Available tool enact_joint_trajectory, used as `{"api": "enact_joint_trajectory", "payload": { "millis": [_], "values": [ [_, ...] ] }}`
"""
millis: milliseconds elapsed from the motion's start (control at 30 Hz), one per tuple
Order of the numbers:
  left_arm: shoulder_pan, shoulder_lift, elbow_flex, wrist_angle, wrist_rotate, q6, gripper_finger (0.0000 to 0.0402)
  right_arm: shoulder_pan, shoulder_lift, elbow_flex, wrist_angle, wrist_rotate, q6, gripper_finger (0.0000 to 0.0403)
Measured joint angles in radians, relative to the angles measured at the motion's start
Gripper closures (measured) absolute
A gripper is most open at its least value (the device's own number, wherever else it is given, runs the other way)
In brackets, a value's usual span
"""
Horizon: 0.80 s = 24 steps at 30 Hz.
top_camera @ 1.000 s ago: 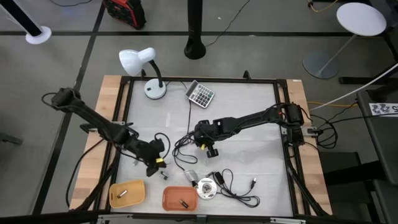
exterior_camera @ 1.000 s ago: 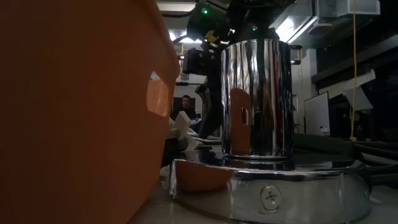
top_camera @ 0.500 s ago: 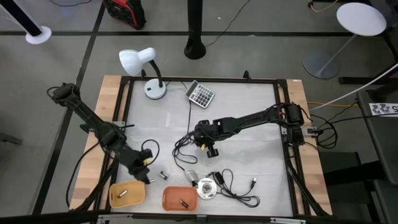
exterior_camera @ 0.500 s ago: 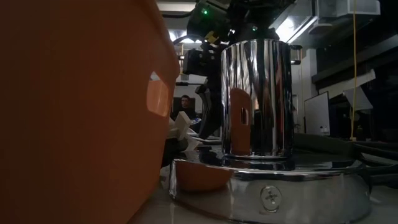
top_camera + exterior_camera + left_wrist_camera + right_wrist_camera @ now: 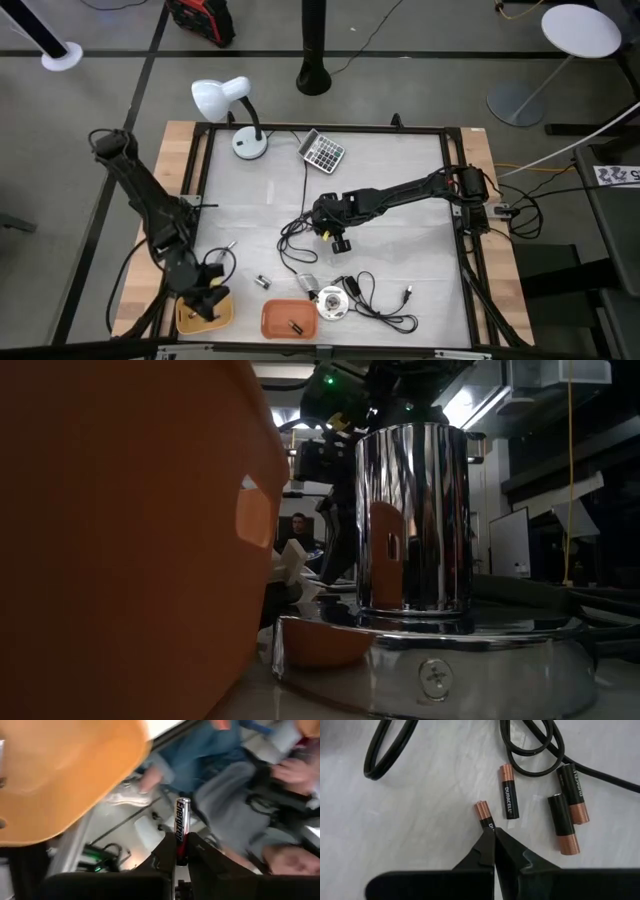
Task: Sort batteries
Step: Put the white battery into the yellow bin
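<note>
My left gripper (image 5: 207, 300) hangs over the yellow tray (image 5: 222, 318) at the table's near left and is shut on a silver, black and red battery (image 5: 181, 820). The yellow tray (image 5: 65, 770) fills one corner of the left wrist view. My right gripper (image 5: 341, 243) stands mid-table by the cable loops and is shut, empty, above a black and copper battery (image 5: 483, 813). Three more black and copper batteries (image 5: 509, 797) (image 5: 563, 822) (image 5: 575, 792) lie flat on the table beside it. A small battery (image 5: 262, 282) lies loose on the table, and a dark one (image 5: 295, 327) lies in the orange tray (image 5: 275, 318). My left gripper pinches the battery by its red lower end (image 5: 180, 840) between the two fingers. The fingers lie along it, and its silver end (image 5: 183, 802) sticks out well past the fingertips. It is lifted clear, above the yellow tray. My right gripper hides the battery's black end (image 5: 489, 826) behind the two fingertips, coming from above. The copper end (image 5: 481, 809) points out beyond the tips. The battery rests on the table.
Black cable loops (image 5: 535, 750) lie beside the batteries. A shiny round metal thing (image 5: 331, 302) stands near the orange tray, and a black cable (image 5: 385, 300) trails from it to the right. A calculator (image 5: 323, 152) and a white lamp (image 5: 228, 105) stand at the far side. People show beyond the table (image 5: 235, 785).
My left gripper has swung from the table's middle left toward the near left corner, carrying its battery, and now hangs over the yellow tray.
</note>
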Motion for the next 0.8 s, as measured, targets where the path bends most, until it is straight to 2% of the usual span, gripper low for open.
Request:
{"api": "enact_joint_trajectory", "payload": {
  "millis": [167, 500, 800],
  "values": [
    [-0.018, 0.045, 0.0, -0.041, 0.004, -0.005, 0.0364, 0.0, 0.0, 0.0, 0.0, 0.0, -0.002, 0.0388],
    [-0.018, 0.077, 0.0, -0.093, 0.003, 0.047, 0.0356, 0.0, 0.0, 0.0, 0.002, 0.0, -0.002, 0.0286],
    [-0.018, 0.077, -0.001, -0.156, 0.003, 0.103, 0.0351, 0.0, 0.002, 0.0, 0.003, 0.0, -0.003, 0.0274]
  ]
}}
